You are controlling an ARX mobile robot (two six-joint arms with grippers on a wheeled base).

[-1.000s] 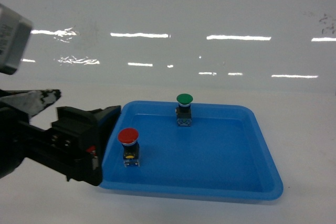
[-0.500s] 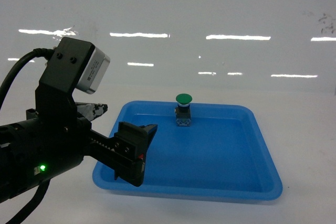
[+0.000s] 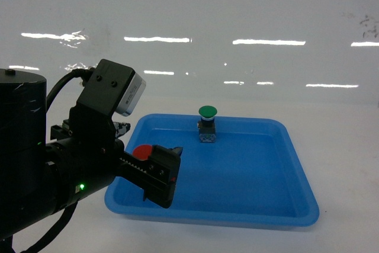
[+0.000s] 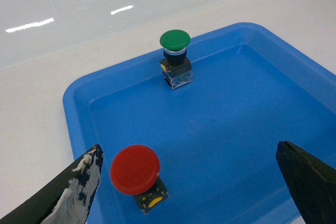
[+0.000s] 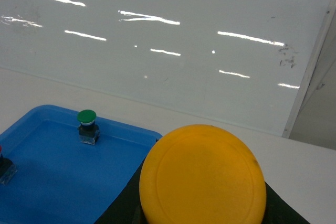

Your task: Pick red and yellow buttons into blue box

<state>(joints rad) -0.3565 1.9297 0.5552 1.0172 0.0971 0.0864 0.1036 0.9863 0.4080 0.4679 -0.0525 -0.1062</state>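
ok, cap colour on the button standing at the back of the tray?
Green. The green-capped button shows best in the left wrist view, upright in the blue tray.

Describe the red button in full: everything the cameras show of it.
The red button is a small push-button switch with a wide, round, matte red mushroom cap on a dark block bearing a yellow mark. It stands upright on the floor of the shallow blue tray, near the front left corner, well apart from the green button at the back. The left gripper is open above it and still short of it, neither finger touching. In the head view only part of its cap shows behind the arm.
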